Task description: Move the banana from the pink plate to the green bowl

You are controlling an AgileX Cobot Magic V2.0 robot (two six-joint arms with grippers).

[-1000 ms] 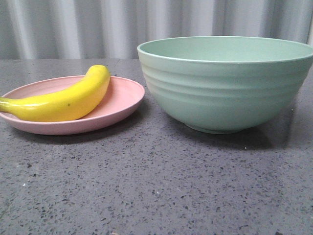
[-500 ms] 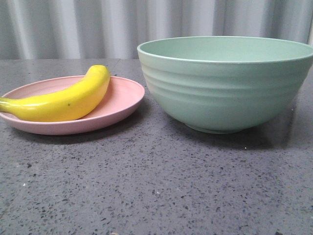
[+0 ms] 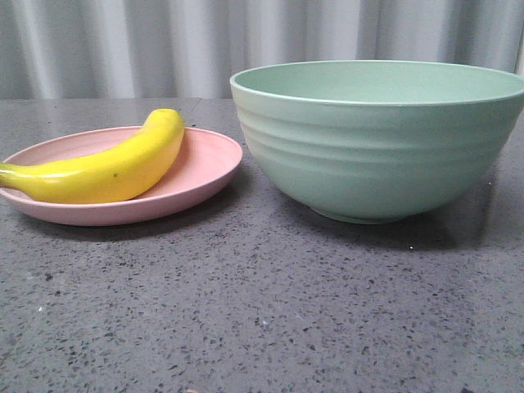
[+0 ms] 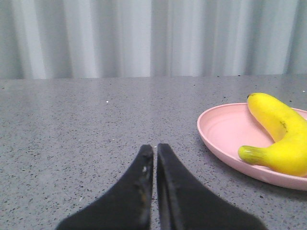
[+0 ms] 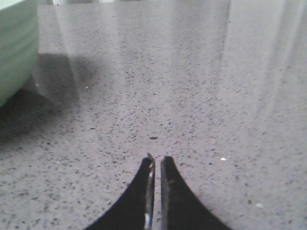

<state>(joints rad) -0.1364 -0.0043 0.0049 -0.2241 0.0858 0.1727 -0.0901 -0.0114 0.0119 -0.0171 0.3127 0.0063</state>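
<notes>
A glossy yellow banana [image 3: 110, 164] lies curved on the pale-pink plate [image 3: 205, 164] at the left of the front view, its greenish stem at the left edge. To the right stands the tall sage-green bowl [image 3: 377, 155], close beside the plate. Neither gripper shows in the front view. In the left wrist view my left gripper [image 4: 155, 146] is shut on nothing, low over the bare table, with the plate [image 4: 220, 132] and banana [image 4: 278, 129] off to one side. My right gripper [image 5: 157, 158] is shut and holds nothing, over bare table, with the bowl's wall [image 5: 14, 48] at the view's edge.
The grey speckled tabletop [image 3: 262, 311] stretches in front of plate and bowl. A pale corrugated wall [image 3: 164, 41] runs along the far edge of the table.
</notes>
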